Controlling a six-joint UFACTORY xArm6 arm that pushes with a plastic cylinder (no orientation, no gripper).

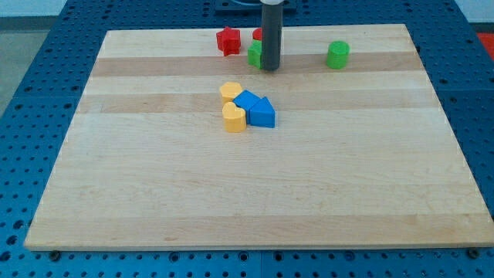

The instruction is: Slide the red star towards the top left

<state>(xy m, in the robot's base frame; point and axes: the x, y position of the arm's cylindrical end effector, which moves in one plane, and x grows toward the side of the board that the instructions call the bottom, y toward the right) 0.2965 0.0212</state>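
Near the top centre of the frame, the red star point(228, 41) sits on the wooden board point(154, 193), close to its top edge. Just to its right the rod comes down, my tip point(270, 68) resting on the board, touching or nearly touching a green block point(254, 54) on its left. A second red block point(258, 35) peeks out behind the rod. The tool is a plain rod with nothing to open or close. A green cylinder point(337, 55) stands apart at upper right. In the middle, two yellow blocks point(231, 92) point(234, 117) and two blue blocks point(246, 101) point(262, 113) huddle together.
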